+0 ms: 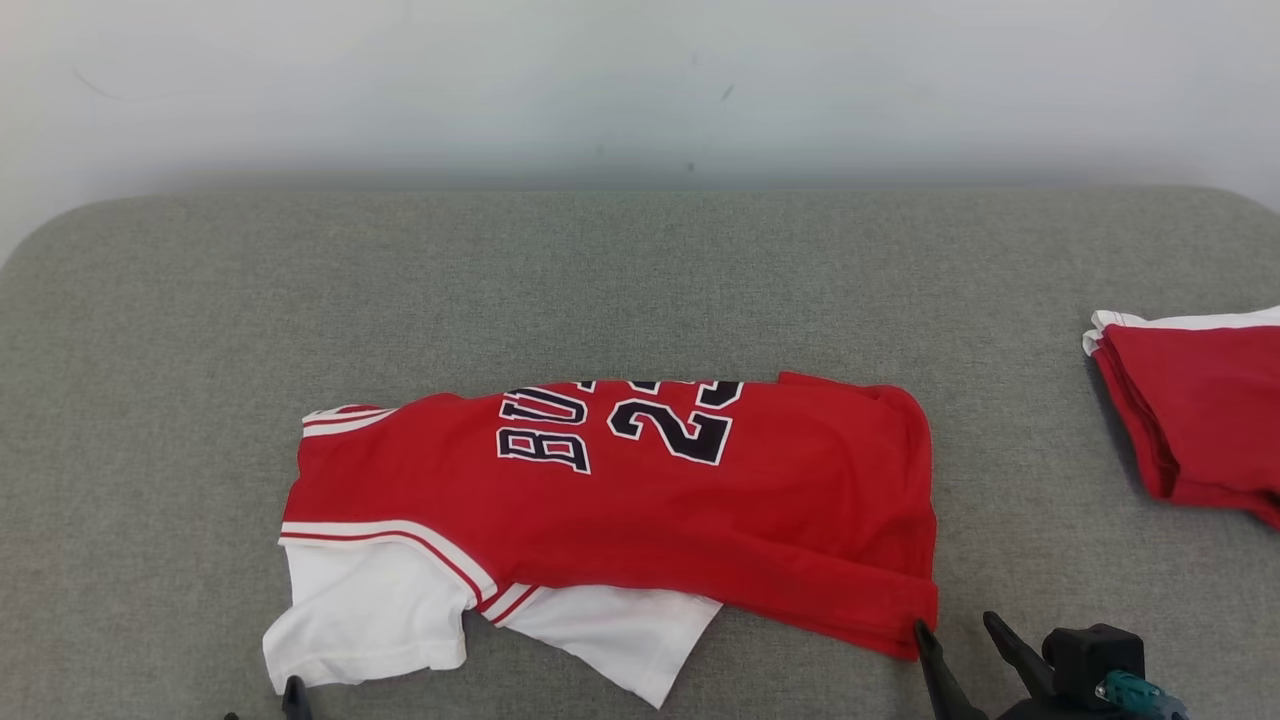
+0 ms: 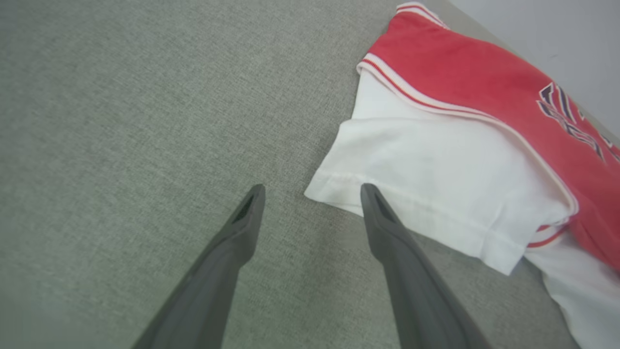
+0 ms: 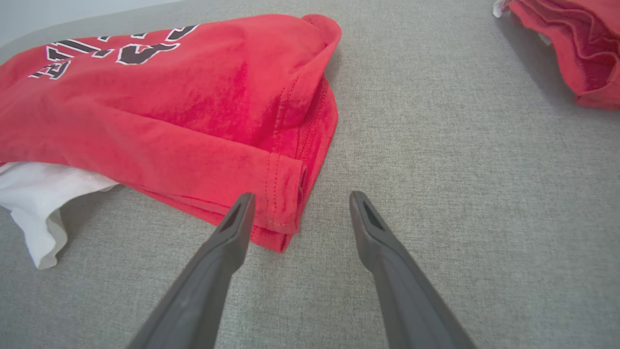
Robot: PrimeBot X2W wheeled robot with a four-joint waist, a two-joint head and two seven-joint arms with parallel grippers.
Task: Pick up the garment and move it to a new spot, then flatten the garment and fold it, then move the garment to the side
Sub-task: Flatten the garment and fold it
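Observation:
A red jersey (image 1: 640,510) with dark lettering and white sleeves lies folded lengthwise on the grey padded table (image 1: 640,290). Its white sleeve (image 2: 436,189) points toward the near left, and its red hem corner (image 3: 281,198) toward the near right. My left gripper (image 2: 312,189) is open just off the white sleeve's corner, its right finger over the sleeve's edge, nothing held. At the jersey's red hem corner my right gripper (image 3: 300,196) stands open, its left finger over the hem; it also shows low in the head view (image 1: 955,625).
A second folded red garment with white trim (image 1: 1195,400) lies at the table's right edge, also seen top right in the right wrist view (image 3: 576,43). A pale wall (image 1: 640,80) rises behind the table. Bare grey surface surrounds the jersey.

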